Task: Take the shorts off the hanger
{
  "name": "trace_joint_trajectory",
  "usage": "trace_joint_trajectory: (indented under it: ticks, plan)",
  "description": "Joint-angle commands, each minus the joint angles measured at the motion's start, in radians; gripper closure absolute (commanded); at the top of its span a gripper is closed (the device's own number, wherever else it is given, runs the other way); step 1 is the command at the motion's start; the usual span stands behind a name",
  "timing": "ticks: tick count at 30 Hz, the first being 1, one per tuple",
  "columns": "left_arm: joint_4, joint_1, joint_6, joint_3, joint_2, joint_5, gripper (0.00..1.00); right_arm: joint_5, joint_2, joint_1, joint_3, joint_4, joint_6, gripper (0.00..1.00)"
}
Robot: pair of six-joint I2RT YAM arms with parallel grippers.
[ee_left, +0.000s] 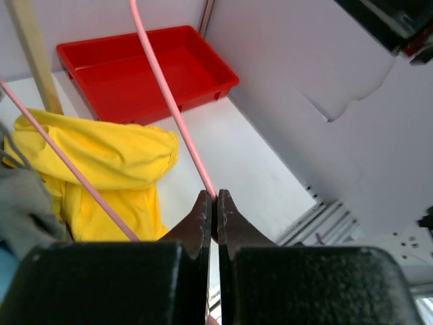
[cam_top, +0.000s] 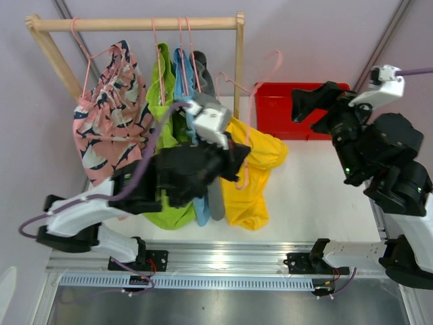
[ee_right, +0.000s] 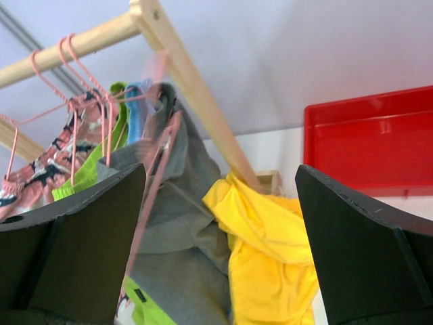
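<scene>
The yellow shorts (cam_top: 254, 179) lie crumpled on the table by the rack's right post, also seen in the left wrist view (ee_left: 101, 156) and right wrist view (ee_right: 270, 250). A pink hanger (cam_top: 251, 108) runs across them; whether it is still threaded through them I cannot tell. My left gripper (cam_top: 238, 161) is shut on the hanger's wire (ee_left: 169, 101), pinched at the tips (ee_left: 215, 196). Pink patterned shorts (cam_top: 111, 118), lime green shorts (cam_top: 162, 88), light blue shorts (cam_top: 181, 64) and grey shorts (ee_right: 176, 223) hang on the rack. My right gripper (cam_top: 308, 105) stands open and empty over the red tray, facing the clothes (ee_right: 222, 169).
The wooden rack (cam_top: 135, 24) spans the back left, its right post (cam_top: 239, 68) beside the yellow shorts. A red tray (cam_top: 274, 115) sits at the back right. White table surface lies between the yellow shorts and the right arm.
</scene>
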Motion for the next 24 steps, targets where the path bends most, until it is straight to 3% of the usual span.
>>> trace_joint_trajectory:
  ticks: [1, 10, 16, 24]
  plan:
    - [0.182, 0.007, 0.077, -0.142, -0.211, 0.025, 1.00, 0.091, -0.069, 0.004, -0.012, 0.054, -0.049, 0.01]
    - [0.380, 0.114, 0.114, -0.327, -0.409, 0.097, 1.00, 0.146, -0.158, 0.006, -0.118, 0.034, -0.058, 0.00]
    - [0.428, 0.309, -0.002, -0.319, -0.350, 0.334, 1.00, 0.129, -0.197, 0.004, -0.234, -0.013, 0.012, 0.01]
    - [0.470, 0.364, -0.098, -0.272, -0.225, 0.462, 1.00, 0.123, -0.235, 0.004, -0.290, -0.072, 0.069, 0.01]
